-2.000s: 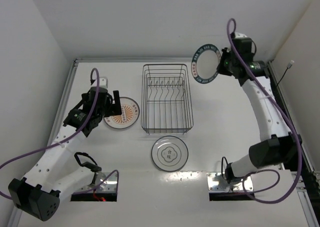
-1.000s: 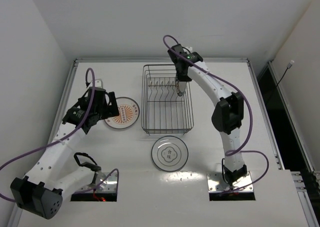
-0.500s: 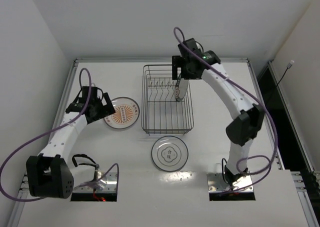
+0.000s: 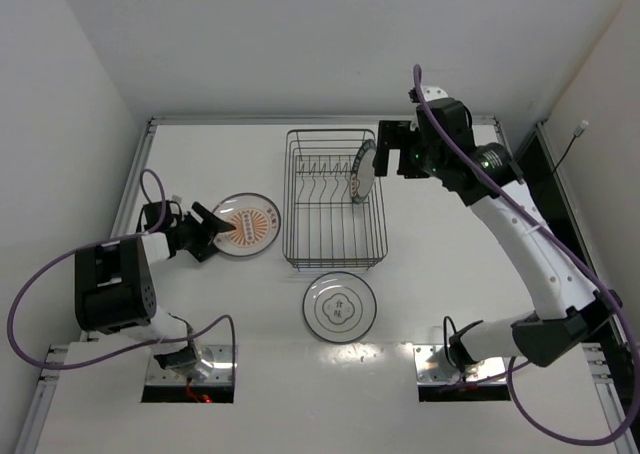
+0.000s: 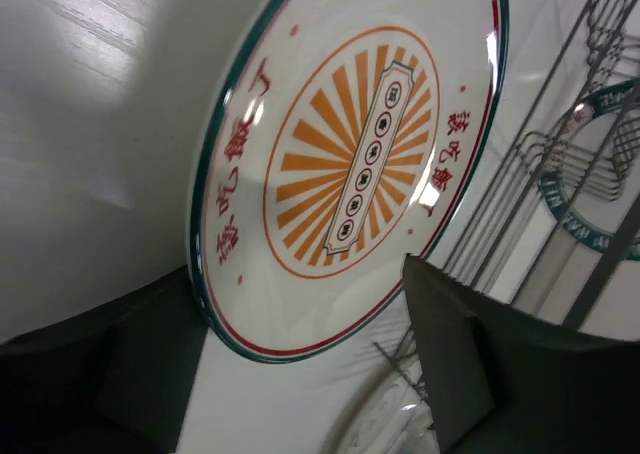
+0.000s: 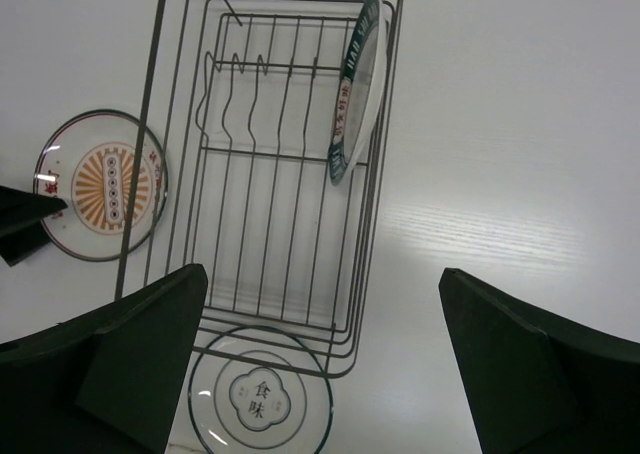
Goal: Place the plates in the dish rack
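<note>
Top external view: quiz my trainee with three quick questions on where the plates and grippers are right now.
1. True or false: the round white plate with the dark blue-green patterned rim stands on edge inside the rectangular dark wire dish rack.
2. The open left gripper is at the edge of which plate?
A) the round white plate with the orange sunburst centre
B) the plate with the blue-green rim
C) neither
3. Fill in: the right gripper, off to the right of the rack, is ___ and holds nothing.
Key: 1 true; 2 A; 3 open.
</note>
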You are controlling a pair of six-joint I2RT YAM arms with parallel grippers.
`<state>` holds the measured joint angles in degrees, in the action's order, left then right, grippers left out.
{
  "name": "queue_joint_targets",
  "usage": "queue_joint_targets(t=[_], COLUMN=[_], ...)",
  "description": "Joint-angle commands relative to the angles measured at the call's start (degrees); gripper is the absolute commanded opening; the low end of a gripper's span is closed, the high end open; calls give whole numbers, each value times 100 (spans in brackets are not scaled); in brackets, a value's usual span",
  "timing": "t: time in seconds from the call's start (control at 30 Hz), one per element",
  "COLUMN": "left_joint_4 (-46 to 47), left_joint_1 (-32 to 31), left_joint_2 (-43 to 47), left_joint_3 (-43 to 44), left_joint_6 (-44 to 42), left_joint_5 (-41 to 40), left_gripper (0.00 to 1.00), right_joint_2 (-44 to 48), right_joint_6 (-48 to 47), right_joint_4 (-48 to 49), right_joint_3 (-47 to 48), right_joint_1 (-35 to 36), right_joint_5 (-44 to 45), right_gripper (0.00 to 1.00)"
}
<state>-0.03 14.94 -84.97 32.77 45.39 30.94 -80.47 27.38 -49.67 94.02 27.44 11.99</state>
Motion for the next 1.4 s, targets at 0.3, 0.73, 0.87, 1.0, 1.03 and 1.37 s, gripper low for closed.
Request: queue_joint_targets(t=[0.3,0.73,0.87,1.0,1.03,1.37], left_joint_4=[698,-367,204,882,882,1453], left_joint_1=[334,264,-61,-718,-851,-2161], left_joint_2=[-548,2001,2379,2739,2801,2864], left_joint_3=[177,1469,1302,1108,1108,862], left_joint_6=[67,127,751,1411,1481,2062], left_joint_5=[721,966,1388,1520,1442,1187], left_gripper=[0,0,0,0,0,0], right_joint_2=[1094,620,506,287,234,-469], right_joint_6=[-40,311,1154,1753,1910,2096], right_joint_4=[554,2266,3707,4868,5184,5538], right_joint_3=[-1087,-1737,-2440,-2765,-2827,-2784], right_joint_1=[-143,-388,-590,-591,-591,-591], right_joint_5=[-127,-3612,-4994,-5338,-5339,-5251], right_gripper=[35,57,100,100,100,50])
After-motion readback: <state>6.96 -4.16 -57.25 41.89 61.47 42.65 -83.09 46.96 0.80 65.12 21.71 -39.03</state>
